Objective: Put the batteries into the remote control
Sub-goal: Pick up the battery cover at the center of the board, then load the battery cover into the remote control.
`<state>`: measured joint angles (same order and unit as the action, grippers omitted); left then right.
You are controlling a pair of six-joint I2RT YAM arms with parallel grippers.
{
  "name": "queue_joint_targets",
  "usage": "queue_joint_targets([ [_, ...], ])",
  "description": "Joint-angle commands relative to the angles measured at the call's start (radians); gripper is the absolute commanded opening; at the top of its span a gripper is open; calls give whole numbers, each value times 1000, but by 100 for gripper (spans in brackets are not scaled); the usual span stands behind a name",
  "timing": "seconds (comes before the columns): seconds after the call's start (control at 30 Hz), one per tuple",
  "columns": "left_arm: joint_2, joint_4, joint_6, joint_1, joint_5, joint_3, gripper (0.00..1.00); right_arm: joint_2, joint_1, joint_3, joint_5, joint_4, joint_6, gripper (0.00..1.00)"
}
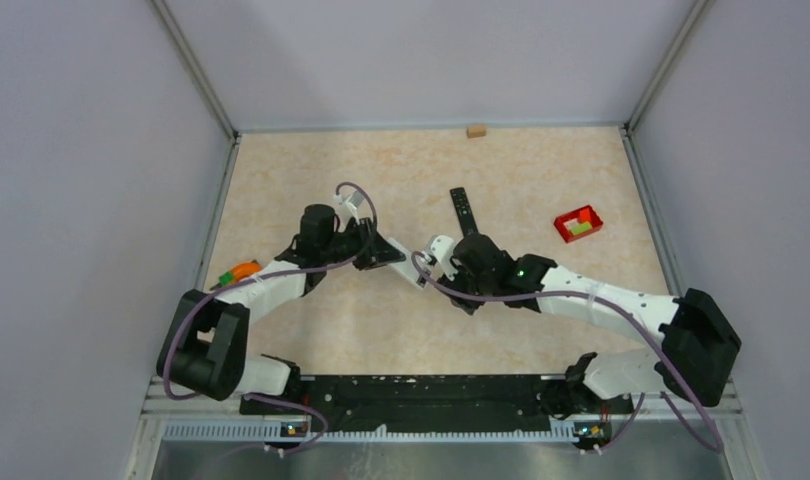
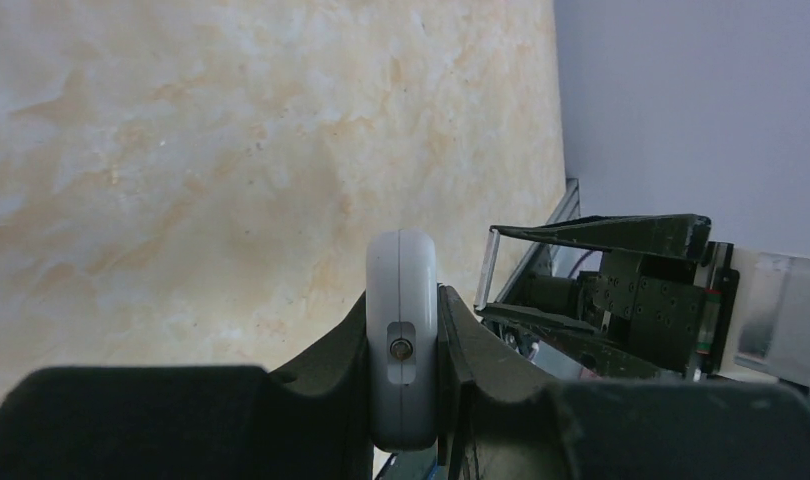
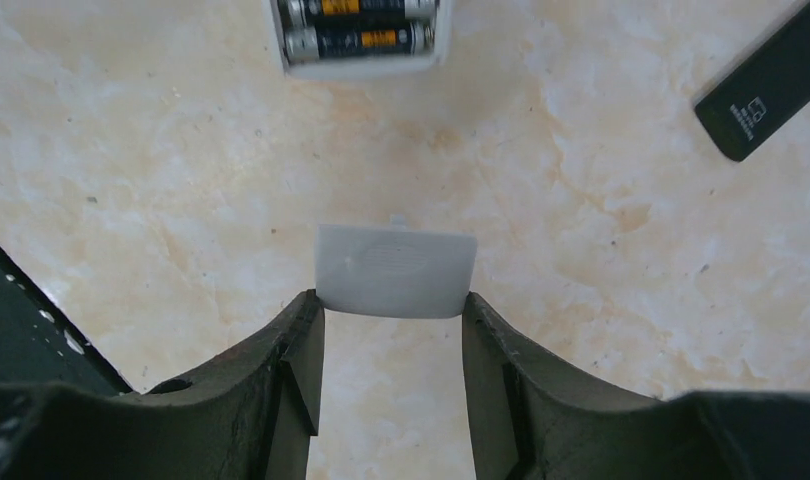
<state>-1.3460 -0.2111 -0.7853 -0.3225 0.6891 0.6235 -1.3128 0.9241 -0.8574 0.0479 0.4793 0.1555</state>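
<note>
The left gripper [image 2: 403, 308] is clamped tight on the white remote [image 2: 402, 262], which shows only edge-on, its lower end hidden between the fingers. The right gripper [image 3: 393, 305] stands half closed, pinching the white battery cover [image 3: 396, 268] by its sides. Two dark batteries [image 3: 359, 40] lie in the remote's open compartment, cut off at the top of the right wrist view, and a black remote [image 3: 771, 85] runs partly out of frame.

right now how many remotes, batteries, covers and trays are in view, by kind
remotes: 2 (white remote, black remote)
batteries: 2, both in the white remote
battery cover: 1
red tray: 1
total: 6
</note>
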Motion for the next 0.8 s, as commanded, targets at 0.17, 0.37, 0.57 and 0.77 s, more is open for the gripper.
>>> queue_joint_targets([
  [0.17, -70, -246, -22, -83, 118, -11, 0, 125, 25, 26, -45, -146, 7, 39],
  [0.37, -66, -326, -57, -115, 100, -40, 0, 112, 29, -2, -79, -141, 6, 39],
  [0.57, -48, -317, -54, -122, 85, -44, 0, 57, 32, -45, -56, -94, 11, 39],
  [0.77, -44, -314, -53, -122, 85, -39, 0, 30, 38, -59, -54, -90, 14, 39],
])
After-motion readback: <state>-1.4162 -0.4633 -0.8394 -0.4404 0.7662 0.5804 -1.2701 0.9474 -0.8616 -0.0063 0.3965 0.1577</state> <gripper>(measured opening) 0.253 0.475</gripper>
